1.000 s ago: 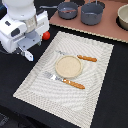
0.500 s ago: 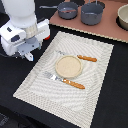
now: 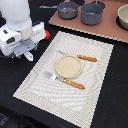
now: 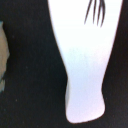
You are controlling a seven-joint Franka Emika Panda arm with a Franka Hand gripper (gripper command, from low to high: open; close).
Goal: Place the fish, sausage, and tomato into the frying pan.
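Your white Franka arm sits at the exterior view's left, over the dark table just beside the left edge of the pale woven placemat. Your gripper hangs low beneath the white wrist block; its fingers are spread wide. Just right of the wrist, a glossy red rounded piece, likely the tomato, peeks out on the table. The round dark grey frying pan with its thin metal handle rests far back on the brown board, with the taller grey pot just to its right. A tan round plate lies mid-mat between an orange-handled knife and fork. Fish and sausage cannot be made out. The wrist view shows a blurred white shape with dark lines over black, and a tan piece at the left edge.
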